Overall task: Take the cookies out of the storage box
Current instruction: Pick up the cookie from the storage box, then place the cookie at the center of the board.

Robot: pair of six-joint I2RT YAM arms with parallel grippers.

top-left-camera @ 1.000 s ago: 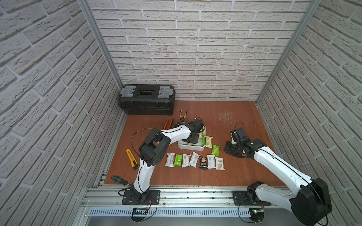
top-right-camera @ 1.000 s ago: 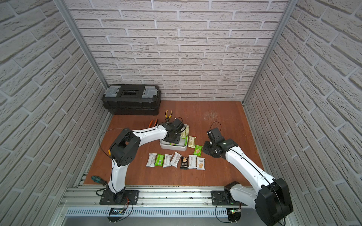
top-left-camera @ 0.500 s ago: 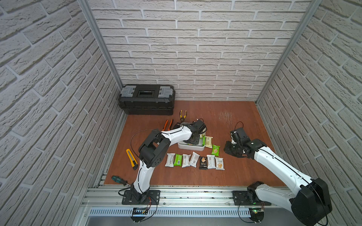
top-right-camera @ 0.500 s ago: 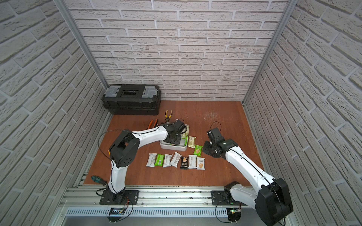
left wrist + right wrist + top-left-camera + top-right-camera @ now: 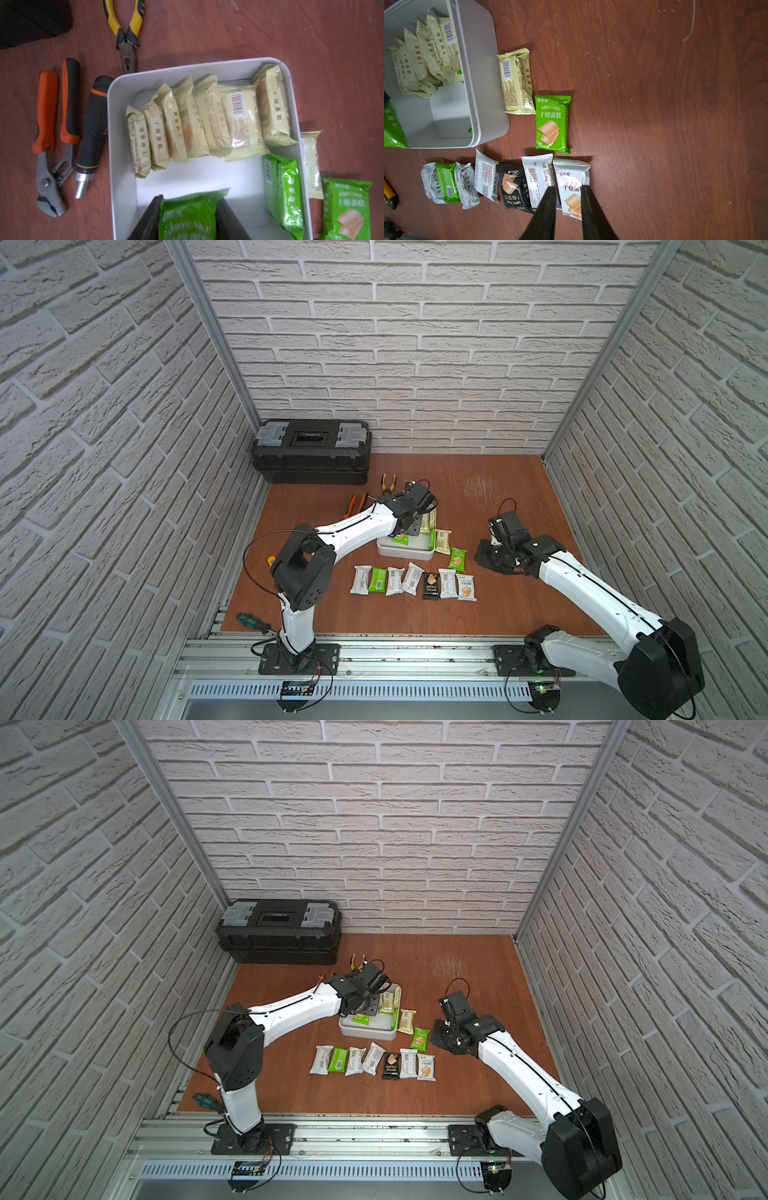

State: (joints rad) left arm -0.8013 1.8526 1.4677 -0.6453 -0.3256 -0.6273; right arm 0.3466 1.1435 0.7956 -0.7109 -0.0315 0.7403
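The white storage box point(image 5: 405, 554) point(image 5: 365, 1032) stands mid-table. Inside it, a line of pale yellow cookies point(image 5: 207, 120) leans along one wall, with one green one point(image 5: 288, 187) at a side. My left gripper point(image 5: 190, 199) point(image 5: 407, 529) is lifting out of the box and is shut on a green cookie packet point(image 5: 187, 218). Several more cookies point(image 5: 411, 580) point(image 5: 508, 182) lie in a row in front of the box. A pale yellow packet point(image 5: 517, 83) and a green packet point(image 5: 552, 122) lie beside it. My right gripper point(image 5: 567, 188) point(image 5: 482, 558) hovers right of them, open a little and empty.
A black toolbox point(image 5: 311, 452) sits at the back left. Yellow pliers point(image 5: 126, 31), orange pliers point(image 5: 47, 124) and a screwdriver handle point(image 5: 91, 128) lie next to the box. A yellow knife point(image 5: 271, 560) and a green screwdriver point(image 5: 249, 620) lie near the left arm's base.
My left gripper has narrowed onto the green packet inside the box. The right arm has not moved.
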